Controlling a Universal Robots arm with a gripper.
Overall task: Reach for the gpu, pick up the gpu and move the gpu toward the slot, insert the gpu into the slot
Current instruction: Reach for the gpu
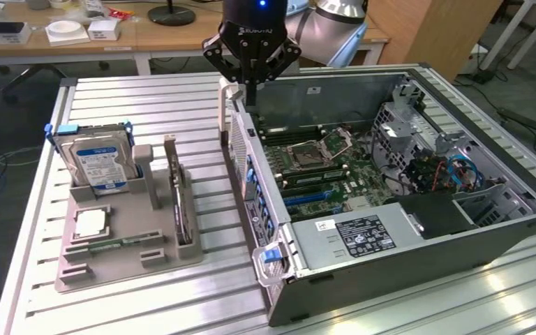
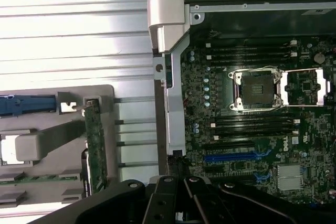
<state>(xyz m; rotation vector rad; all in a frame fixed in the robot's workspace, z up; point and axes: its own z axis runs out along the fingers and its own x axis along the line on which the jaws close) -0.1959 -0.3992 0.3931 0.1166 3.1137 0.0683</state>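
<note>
The gpu (image 1: 181, 202) is a thin dark card standing on edge in a groove of the grey holder (image 1: 123, 269); in the wrist view the gpu (image 2: 96, 145) shows green-edged. Inside the open computer case lies the green motherboard with the slot (image 1: 307, 199), a long blue strip, also clear in the wrist view as the slot (image 2: 236, 156). My gripper (image 1: 246, 89) hangs above the case's rear wall, well up and away from the gpu, fingers shut with nothing between them. Its black linkage marks the gripper (image 2: 176, 184) in the wrist view.
The grey holder also carries a blue-labelled hard drive (image 1: 100, 164), a processor chip (image 1: 91, 223) and a green memory stick (image 1: 109, 246). The case (image 1: 417, 230) has a tall perforated rear wall (image 1: 249, 174) between holder and motherboard. The silver processor socket (image 2: 257, 88) sits beside the slot.
</note>
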